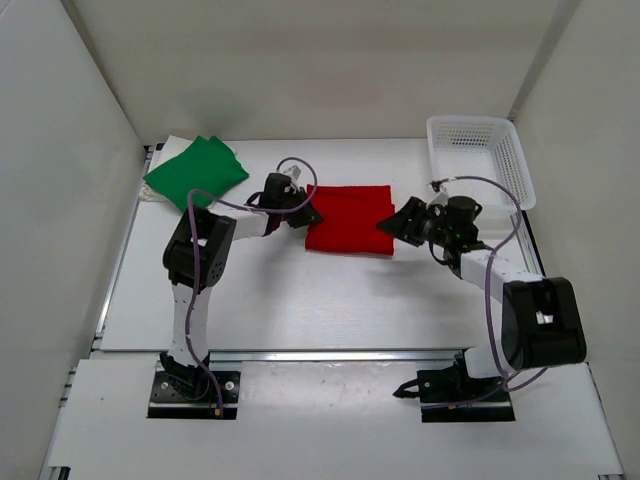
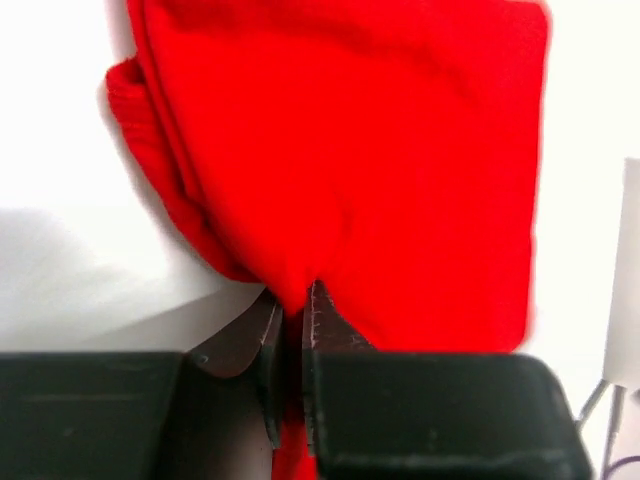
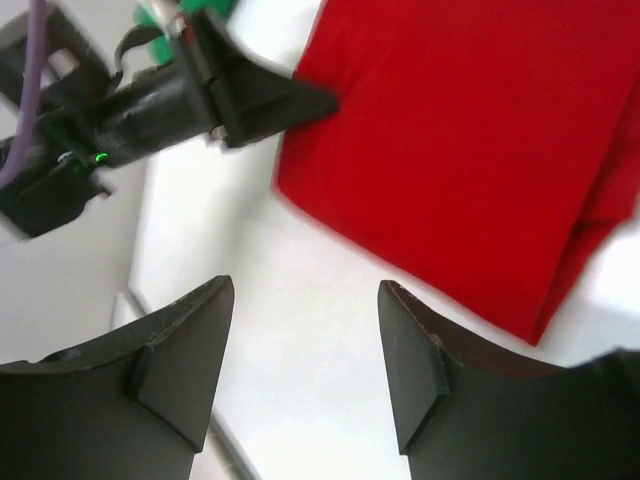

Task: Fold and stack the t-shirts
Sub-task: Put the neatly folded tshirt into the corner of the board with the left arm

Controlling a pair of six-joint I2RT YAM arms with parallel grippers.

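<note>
The folded red t-shirt [image 1: 350, 218] lies flat at mid-table. My left gripper [image 1: 302, 212] is at its left edge. In the left wrist view the gripper [image 2: 292, 298] is shut, with a bunched fold of the red t-shirt [image 2: 360, 150] pinched between the fingers. My right gripper [image 1: 392, 228] hovers at the shirt's right edge. In the right wrist view it [image 3: 305, 292] stands open with only bare table between the fingers, and the red t-shirt [image 3: 470, 140] lies just beyond. The folded green t-shirt [image 1: 196, 172] rests at the back left. A pale cloth edge [image 1: 150, 196] peeks out under it.
A white mesh basket [image 1: 482, 150] stands at the back right corner, just behind the right arm. White walls enclose the table on the left, back and right. A metal rail [image 1: 330, 354] runs along the table's near edge.
</note>
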